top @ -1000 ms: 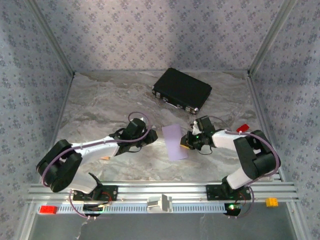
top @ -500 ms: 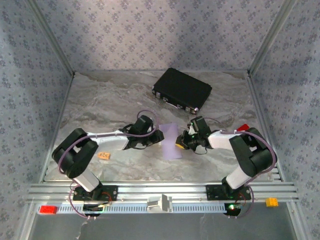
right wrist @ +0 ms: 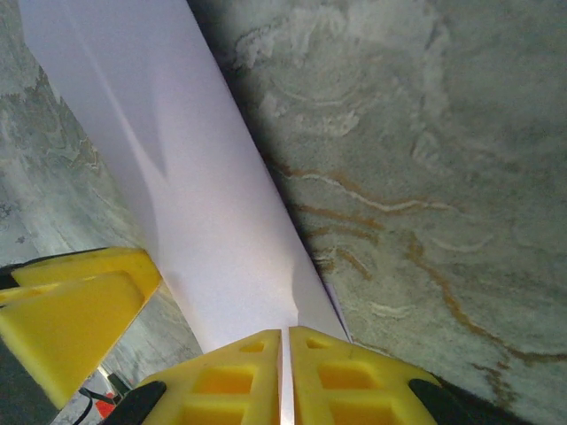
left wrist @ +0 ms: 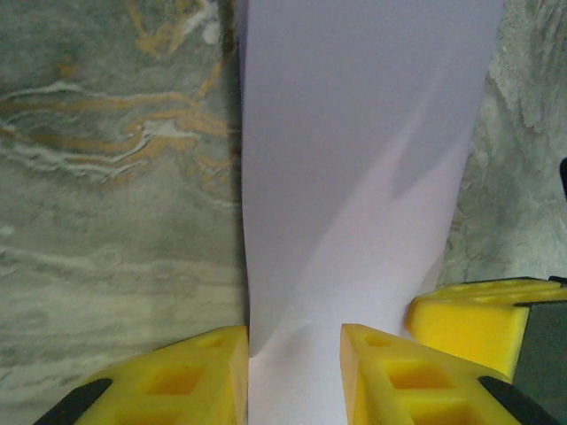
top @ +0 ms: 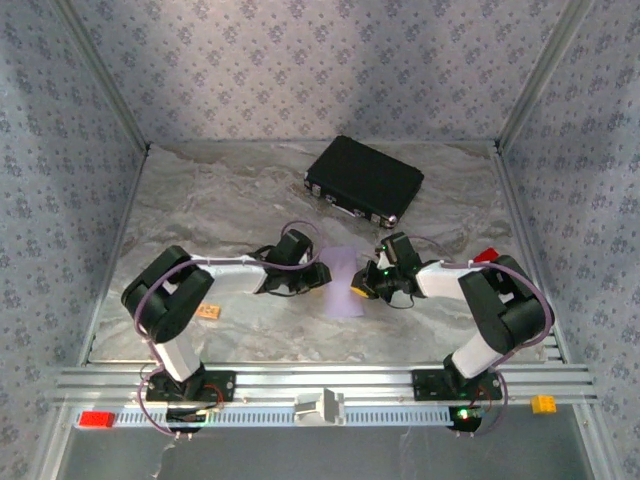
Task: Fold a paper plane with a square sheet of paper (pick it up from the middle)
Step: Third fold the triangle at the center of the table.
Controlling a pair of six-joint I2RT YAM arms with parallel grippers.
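The right fingers (right wrist: pixel 235 365) pinch shut on the square sheet of paper (top: pixel 341 285) at the middle of the desk (top: pixel 220 200), while the left fingers (left wrist: pixel 394 359) stand part-open astride its opposite edge; a misaligned left closure may crumple it or skew the crease.

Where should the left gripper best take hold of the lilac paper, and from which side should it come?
Probably the left edge of the paper, across from the right gripper, which is shut on the right edge; come from the left. The thin sheet looks raised off the table there, and it lies between the open fingers of the left gripper.
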